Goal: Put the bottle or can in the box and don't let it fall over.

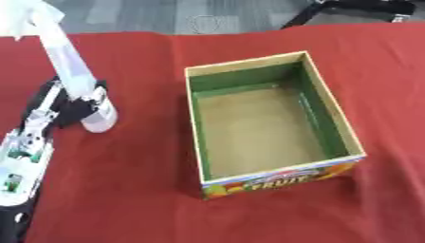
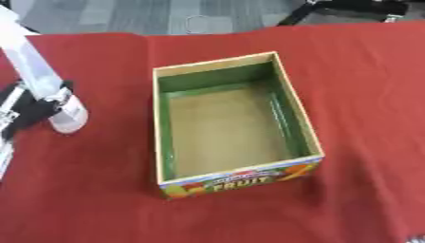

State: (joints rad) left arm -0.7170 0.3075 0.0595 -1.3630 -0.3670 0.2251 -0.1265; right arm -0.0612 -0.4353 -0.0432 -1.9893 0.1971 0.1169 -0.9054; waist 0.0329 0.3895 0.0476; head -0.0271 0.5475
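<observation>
The red-covered worktop (image 1: 124,190) carries an open box (image 1: 270,180), marked FRUIT, roughly square. Well left of it, the left hand (image 1: 62,107) curls round a tall clear bottle (image 1: 75,71), tilted with its top leaning up-left.

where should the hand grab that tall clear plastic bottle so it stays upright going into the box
Grip the tall clear plastic bottle low on its wide body, from its left, as the left hand does now. It leans with a narrow top, so a high grip would probably tip it.
</observation>
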